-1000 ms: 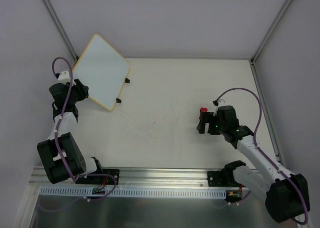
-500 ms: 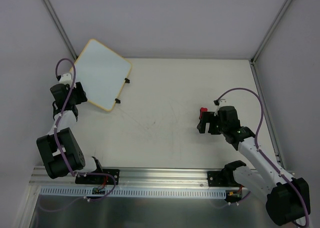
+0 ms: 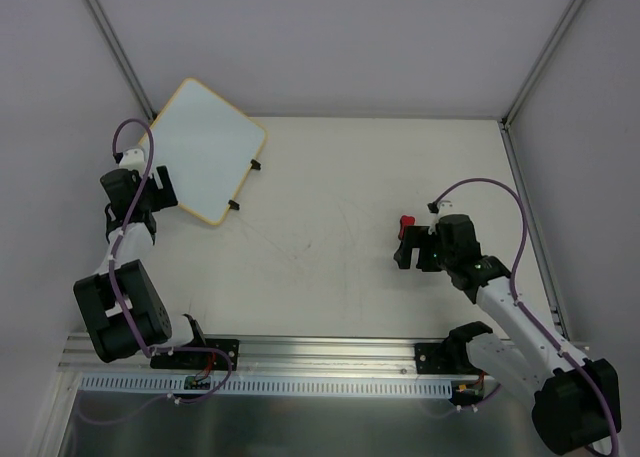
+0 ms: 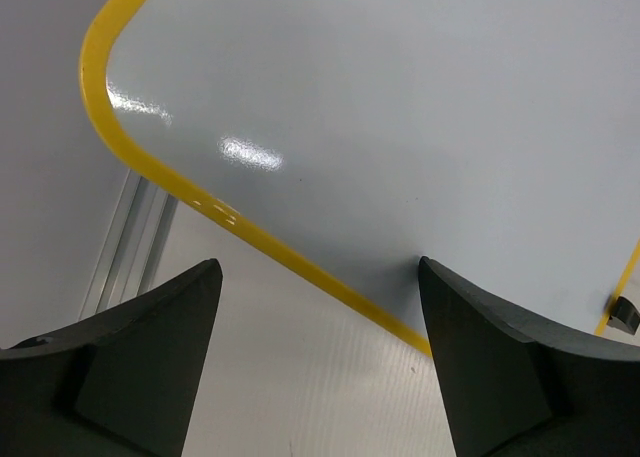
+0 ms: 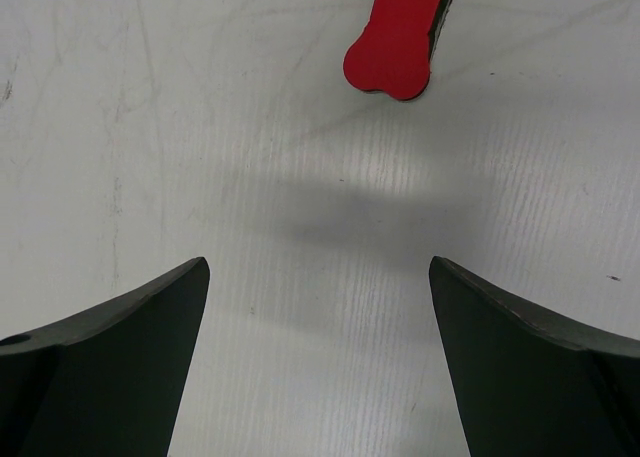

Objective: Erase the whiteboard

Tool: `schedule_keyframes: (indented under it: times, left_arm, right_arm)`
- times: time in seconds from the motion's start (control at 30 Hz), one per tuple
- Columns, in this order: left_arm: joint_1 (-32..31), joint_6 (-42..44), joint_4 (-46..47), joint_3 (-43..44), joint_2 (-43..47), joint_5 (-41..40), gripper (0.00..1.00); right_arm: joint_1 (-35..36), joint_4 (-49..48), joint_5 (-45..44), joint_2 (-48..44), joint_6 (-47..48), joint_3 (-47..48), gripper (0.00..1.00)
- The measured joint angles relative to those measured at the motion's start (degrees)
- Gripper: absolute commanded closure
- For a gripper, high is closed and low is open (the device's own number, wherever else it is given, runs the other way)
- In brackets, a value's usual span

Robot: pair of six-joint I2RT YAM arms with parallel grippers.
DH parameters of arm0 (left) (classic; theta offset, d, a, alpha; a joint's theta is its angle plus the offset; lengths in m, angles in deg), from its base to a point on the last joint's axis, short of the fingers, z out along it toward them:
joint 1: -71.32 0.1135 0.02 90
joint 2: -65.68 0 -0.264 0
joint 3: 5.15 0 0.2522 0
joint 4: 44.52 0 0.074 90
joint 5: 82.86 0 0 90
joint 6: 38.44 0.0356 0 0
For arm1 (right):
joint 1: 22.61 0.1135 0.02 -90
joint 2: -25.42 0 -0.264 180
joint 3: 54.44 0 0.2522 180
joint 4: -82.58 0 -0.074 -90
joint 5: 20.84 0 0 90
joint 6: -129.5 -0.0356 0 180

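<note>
The whiteboard [image 3: 205, 147] is white with a yellow frame and no writing, and sits tilted at the table's back left corner with two black feet on its right edge. In the left wrist view the whiteboard [image 4: 400, 117] fills the top, its yellow edge running down to the right finger. My left gripper [image 3: 160, 189] is open at the board's near left edge, its jaws wide apart [image 4: 318, 267] and holding nothing. The red bow-shaped eraser [image 3: 407, 222] lies on the table at right. My right gripper [image 3: 402, 247] is open just short of the eraser [image 5: 400, 32], its jaws empty [image 5: 318, 267].
An aluminium post [image 3: 115, 47] and grey walls close in the back left corner behind the board. A metal rail [image 3: 530, 207] runs along the table's right edge. The arm bases sit on the front rail [image 3: 320, 352].
My left gripper has moved a little down toward the whiteboard's edge, and the board has shifted slightly. The right gripper and eraser have barely moved.
</note>
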Motion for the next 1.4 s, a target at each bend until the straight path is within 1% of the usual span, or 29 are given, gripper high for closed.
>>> schedule_keyframes:
  times: [0.2,0.23,0.33,0.37,0.47,0.6,0.73,0.83,0.97,1.13,1.27,1.4]
  left_arm:
    - [-0.07,0.11,-2.21,-0.11,1.44,-1.01,0.13]
    - [-0.07,0.11,-2.58,-0.11,1.66,-1.05,0.09]
    - [-0.04,0.11,-4.02,-0.13,2.38,-1.49,0.05]
    - [-0.07,0.09,-4.61,-0.15,2.71,-1.66,0.01]
    - [-0.04,0.07,-6.47,-0.24,3.89,-2.49,0.01]
    - [-0.07,-0.59,-9.09,-0.24,6.32,-2.62,0.01]
    - [-0.07,-1.99,-12.50,-0.20,10.78,-2.84,0.01]
    - [-0.11,-3.43,-16.94,1.27,14.86,-3.50,0.01]
    - [-1.31,-6.25,-23.26,6.45,19.67,-4.07,0.01]
    - [-6.71,-9.31,-31.04,15.67,25.35,-4.09,0.01]
    - [-12.22,-9.86,-37.33,25.59,29.03,-4.04,0.01]
    - [-15.74,-9.88,-41.59,36.52,31.85,-4.04,0.01]
  right_arm:
    - [0.00,-0.04,0.00,-1.18,-0.02,-0.20,0.04]
    - [0.00,-0.15,0.00,-1.40,-0.02,-0.37,0.04]
    - [0.00,0.07,0.02,-2.01,-0.07,-1.03,0.04]
    - [0.00,0.02,0.00,-2.16,-0.13,-1.14,0.04]
    - [0.00,0.04,0.00,-2.93,-0.20,-1.27,0.04]
    - [0.00,0.04,0.00,-4.28,-0.39,-1.27,0.01]
    - [0.00,0.39,-0.11,-6.69,-1.11,-1.20,0.01]
    - [0.00,2.45,-0.70,-8.09,-1.49,0.59,0.01]
    - [0.00,6.88,-3.52,-8.00,-0.20,8.50,0.01]
    - [0.00,12.57,-12.13,-5.70,5.73,25.00,0.01]
    - [-0.04,16.17,-20.59,-3.93,12.74,39.19,0.01]
    - [-0.07,18.82,-25.62,-4.00,18.82,50.62,0.01]
